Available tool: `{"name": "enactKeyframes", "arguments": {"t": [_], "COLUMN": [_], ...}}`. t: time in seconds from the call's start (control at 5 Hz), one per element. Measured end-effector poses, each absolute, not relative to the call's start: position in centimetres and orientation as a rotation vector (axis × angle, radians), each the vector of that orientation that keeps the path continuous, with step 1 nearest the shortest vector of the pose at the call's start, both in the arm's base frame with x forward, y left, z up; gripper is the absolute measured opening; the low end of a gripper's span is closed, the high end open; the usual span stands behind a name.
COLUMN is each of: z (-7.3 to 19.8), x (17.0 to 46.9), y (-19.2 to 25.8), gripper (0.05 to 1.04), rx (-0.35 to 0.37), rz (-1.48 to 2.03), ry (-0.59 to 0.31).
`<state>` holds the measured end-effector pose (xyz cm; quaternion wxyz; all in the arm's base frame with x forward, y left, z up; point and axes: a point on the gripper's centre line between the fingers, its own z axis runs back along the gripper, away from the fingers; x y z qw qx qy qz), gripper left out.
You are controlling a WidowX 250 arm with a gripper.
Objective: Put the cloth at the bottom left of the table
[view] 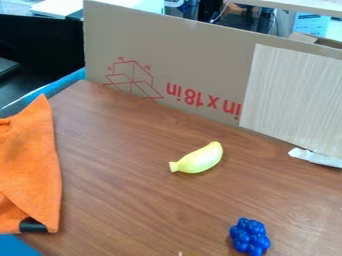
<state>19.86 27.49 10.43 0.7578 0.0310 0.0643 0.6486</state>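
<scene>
You've got a brown wood-grain table [127, 200], with a big tan cardboard sheet [194, 55] upright along its far edge, red print upside down. A pale wood-grain panel [294, 95] covers the sheet's right part.

Your orange fabric cloth [27, 170] is at the table's left edge, running down toward the bottom left corner, peak up, some folds. Whether your claw is released, clenched or grasping anything, I can't tell you.

Yellow plastic banana [199, 159] lies around mid-table, stem end toward the left edge, other end up and right. Shiny blue plastic grape bunch [250, 237] sits nearer you, toward the bottom edge, right of the banana. You've a crumpled white strip [314, 157] by the pale panel's foot, and a small black piece [33, 226] at the cloth's lower end, can't tell what.
</scene>
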Motion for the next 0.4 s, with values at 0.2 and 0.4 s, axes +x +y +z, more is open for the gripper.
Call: {"name": "enactKeyframes", "arguments": {"t": [0.2, 0.4], "z": [10.9, 11.6], "x": [22.2, 26.2], "y": [25.9, 23.5], "gripper": [0.999, 0.999], "rx": [-0.01, 0.004], "rz": [1.245, 1.085], "ry": [0.092, 0.032]}}
